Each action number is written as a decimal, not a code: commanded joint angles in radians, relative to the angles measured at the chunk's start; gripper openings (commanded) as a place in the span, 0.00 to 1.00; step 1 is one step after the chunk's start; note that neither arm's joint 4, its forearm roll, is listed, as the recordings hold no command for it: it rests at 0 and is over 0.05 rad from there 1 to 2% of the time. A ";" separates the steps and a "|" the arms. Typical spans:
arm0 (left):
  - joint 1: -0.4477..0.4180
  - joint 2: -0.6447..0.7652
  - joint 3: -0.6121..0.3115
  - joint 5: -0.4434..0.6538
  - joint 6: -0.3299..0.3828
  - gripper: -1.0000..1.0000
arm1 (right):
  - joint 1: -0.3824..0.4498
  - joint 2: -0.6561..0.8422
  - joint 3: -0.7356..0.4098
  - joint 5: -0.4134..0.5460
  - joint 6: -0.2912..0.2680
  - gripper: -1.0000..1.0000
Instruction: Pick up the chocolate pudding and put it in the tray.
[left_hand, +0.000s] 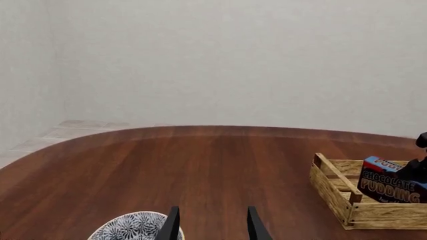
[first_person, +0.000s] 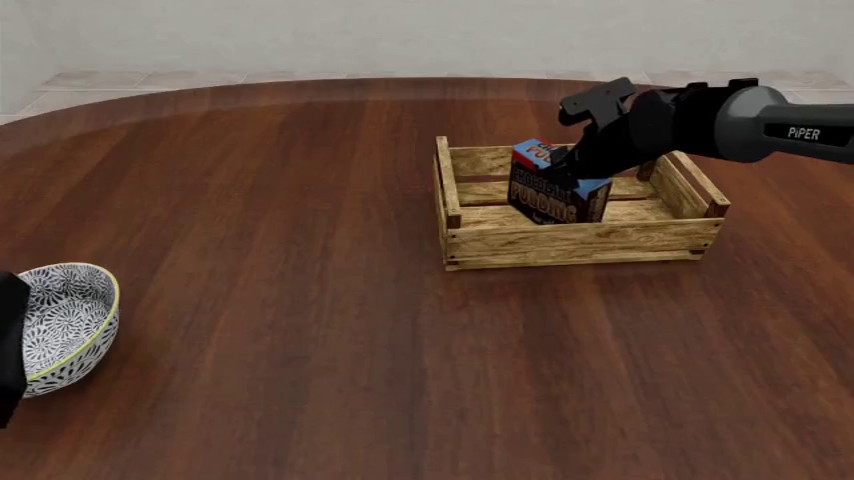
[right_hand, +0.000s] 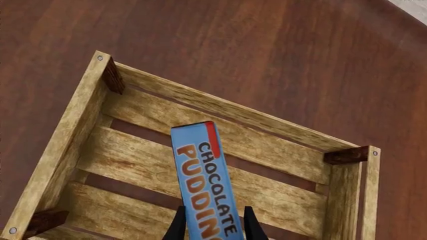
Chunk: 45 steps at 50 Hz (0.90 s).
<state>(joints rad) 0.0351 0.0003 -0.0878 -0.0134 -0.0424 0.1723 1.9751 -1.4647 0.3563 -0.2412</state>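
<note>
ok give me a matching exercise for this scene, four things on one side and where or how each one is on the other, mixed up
Things:
1. chocolate pudding
2. patterned bowl
3. left pincer
4. wooden tray

States:
A. open, holding nothing
B. on the table's right part, box inside it
C. gripped by the right pincer, inside the crate walls
D. near the table's left edge, beside the left arm

Pairs: 1-C, 2-D, 3-A, 4-B

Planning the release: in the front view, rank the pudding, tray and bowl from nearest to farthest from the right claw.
1. Pudding: gripped in the right claw, inside the tray.
2. Tray: directly beneath the claw.
3. Bowl: far across the table, at the left edge.
</note>
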 joint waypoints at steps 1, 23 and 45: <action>-0.001 0.000 -0.031 0.031 0.000 1.00 | 0.008 0.007 0.008 0.002 0.015 0.00; -0.003 0.000 -0.070 0.069 0.002 1.00 | 0.016 0.006 0.019 0.000 0.017 0.00; -0.003 0.000 -0.040 0.039 0.003 1.00 | 0.029 0.001 0.028 -0.002 0.019 1.00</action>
<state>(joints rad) 0.0322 0.0002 -0.1363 0.0345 -0.0394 0.1940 1.9750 -1.4445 0.3550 -0.2220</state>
